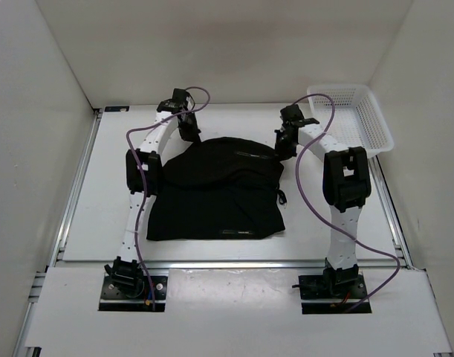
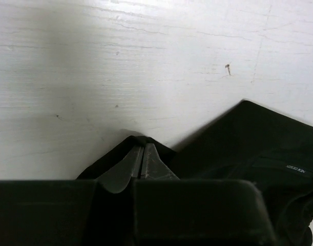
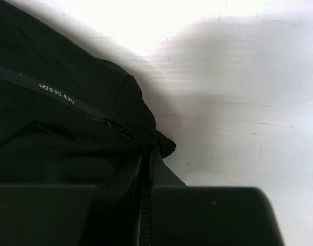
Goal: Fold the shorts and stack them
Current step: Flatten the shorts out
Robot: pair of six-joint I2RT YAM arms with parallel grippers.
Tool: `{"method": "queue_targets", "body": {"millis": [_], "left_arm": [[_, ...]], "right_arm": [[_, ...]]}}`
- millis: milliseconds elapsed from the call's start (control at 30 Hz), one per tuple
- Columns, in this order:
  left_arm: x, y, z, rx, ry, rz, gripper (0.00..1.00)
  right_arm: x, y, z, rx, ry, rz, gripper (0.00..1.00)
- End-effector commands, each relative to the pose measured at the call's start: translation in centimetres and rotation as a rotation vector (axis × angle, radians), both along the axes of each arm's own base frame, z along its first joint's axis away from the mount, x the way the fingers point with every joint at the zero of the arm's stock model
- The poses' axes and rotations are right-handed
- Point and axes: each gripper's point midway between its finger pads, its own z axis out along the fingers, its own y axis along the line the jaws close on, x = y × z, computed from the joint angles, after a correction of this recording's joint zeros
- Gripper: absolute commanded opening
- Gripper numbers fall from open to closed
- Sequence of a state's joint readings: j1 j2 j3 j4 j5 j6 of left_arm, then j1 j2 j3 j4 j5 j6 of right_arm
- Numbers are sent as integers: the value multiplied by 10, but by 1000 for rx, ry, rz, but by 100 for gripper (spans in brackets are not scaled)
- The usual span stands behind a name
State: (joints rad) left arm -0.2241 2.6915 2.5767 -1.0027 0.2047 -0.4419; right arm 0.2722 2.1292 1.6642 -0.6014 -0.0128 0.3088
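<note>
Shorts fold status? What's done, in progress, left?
Done: the shorts lie spread on the table between the arms, with both grippers at their far edge. In hand: the left gripper and the right gripper are each shut on a far corner of the fabric. Left: pulling that edge over for the fold, then stacking; no finished fold shows yet.

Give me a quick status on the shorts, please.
Left gripper shut on shorts, far edge. Right gripper same. Basket far right, not in the way.
</note>
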Motion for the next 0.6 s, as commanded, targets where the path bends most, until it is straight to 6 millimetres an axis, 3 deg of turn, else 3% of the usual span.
{"method": "queue_targets", "body": {"millis": [0,33,167,233,300,367,567], "left_arm": [[23,20,114,-74,-219,58,10],[25,37,124,-73,-231,87,10],[31,70,180,-101,-336,142,10],[31,75,195,-129,-362,136,10],[34,85,204,-142,-382,144,10],[35,89,200,-155,-370,153,10],[37,82,200,-198,-368,139,10]], "right_arm": [[20,0,35,0,-99,-13,0],[21,-2,39,-7,-111,-18,0],[30,-11,64,-51,-184,-34,0],[36,-12,73,-57,-211,-33,0],[40,-11,83,-52,-230,-34,0],[43,-12,80,-62,-223,-38,0],[54,-9,94,-51,-261,-41,0]]}}
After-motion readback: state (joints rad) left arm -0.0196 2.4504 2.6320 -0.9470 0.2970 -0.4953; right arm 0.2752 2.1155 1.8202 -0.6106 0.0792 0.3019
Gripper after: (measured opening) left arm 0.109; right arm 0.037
